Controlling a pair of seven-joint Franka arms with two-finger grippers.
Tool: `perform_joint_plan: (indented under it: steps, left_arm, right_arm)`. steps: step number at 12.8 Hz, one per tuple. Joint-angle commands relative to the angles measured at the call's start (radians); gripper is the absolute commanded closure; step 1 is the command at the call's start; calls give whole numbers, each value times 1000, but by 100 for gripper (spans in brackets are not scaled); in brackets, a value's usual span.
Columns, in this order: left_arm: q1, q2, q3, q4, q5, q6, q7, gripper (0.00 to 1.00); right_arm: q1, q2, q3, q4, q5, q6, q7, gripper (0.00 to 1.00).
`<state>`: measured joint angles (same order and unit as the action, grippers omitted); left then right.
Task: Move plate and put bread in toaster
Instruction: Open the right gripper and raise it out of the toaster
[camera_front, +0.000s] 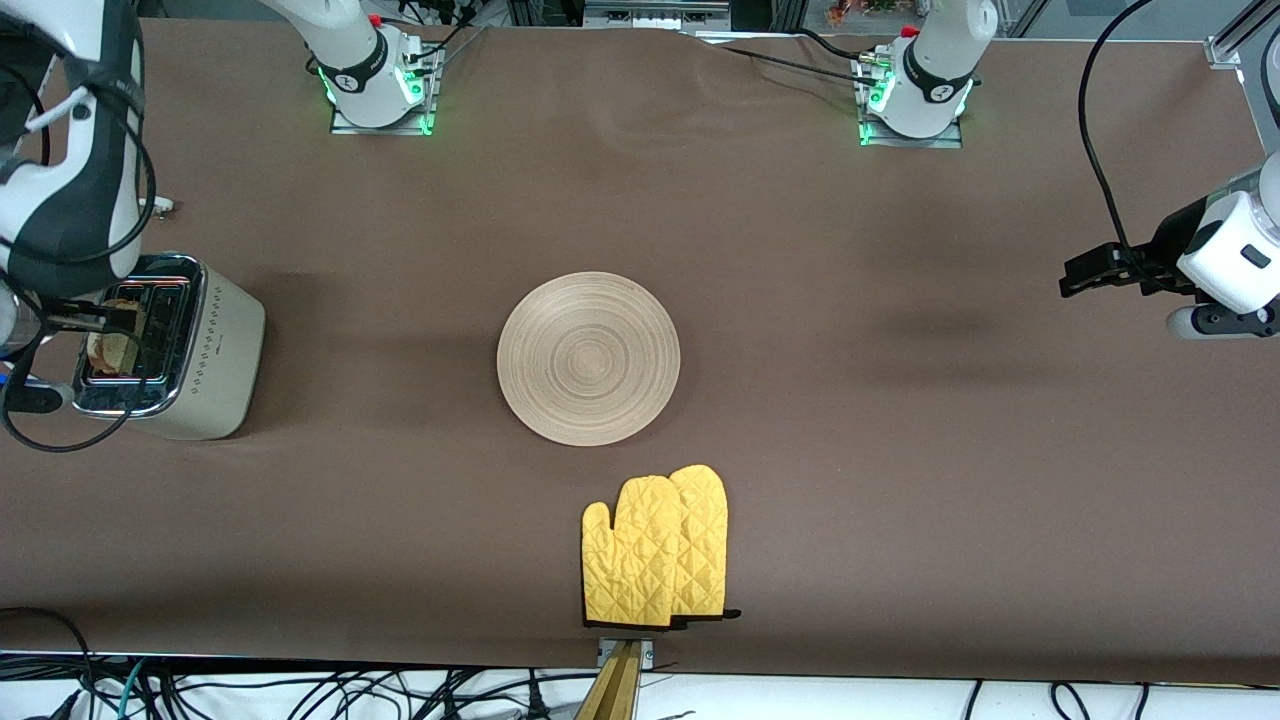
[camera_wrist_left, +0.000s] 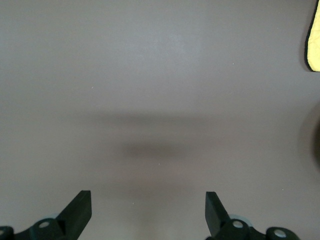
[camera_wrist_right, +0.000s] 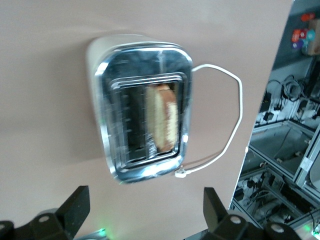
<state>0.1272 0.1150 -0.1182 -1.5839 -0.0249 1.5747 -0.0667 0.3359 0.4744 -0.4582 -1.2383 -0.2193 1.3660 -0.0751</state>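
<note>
Brown table (camera_front: 800, 420): bread (camera_wrist_right: 165, 117) in toaster (camera_front: 215, 345); right gripper (camera_wrist_right: 145, 215) spread above; left gripper (camera_wrist_left: 147, 212) spread; mitts (camera_front: 655, 550) near plate (camera_front: 588, 357).

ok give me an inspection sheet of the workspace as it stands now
surface: brown cloth-covered table, a few wrinkles near the arm bases
plate: wooden plate mid-table, bare
bread: bread stands in one slot of the toaster
toaster: toaster upright at the right arm's end of the table
clutter: yellow oven mitts, nearer the front camera than the plate
grippers: right gripper open, over the toaster, holding nothing; left gripper open, waiting over bare cloth at the left arm's end
cables: white cord loops from the toaster
surroundings: loose cables below the table edge in the front view
</note>
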Motion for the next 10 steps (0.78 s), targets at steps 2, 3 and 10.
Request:
perform_joint_plan:
  steps: [2,3,10]
  left_arm:
    - [5,-3,-4,9,-1,-13,-8,0]
    - [5,-3,-4,8,-1,-13,-8,0]
    - [3,-3,-3,8,-1,-13,-8,0]
  right_arm:
    - [43,-36,9,45,168,-51,-15,0]
    - [52,-36,6,45,196,-53,-15,0]
    - [-67,-169,224,-77,265,-7,-5,0]
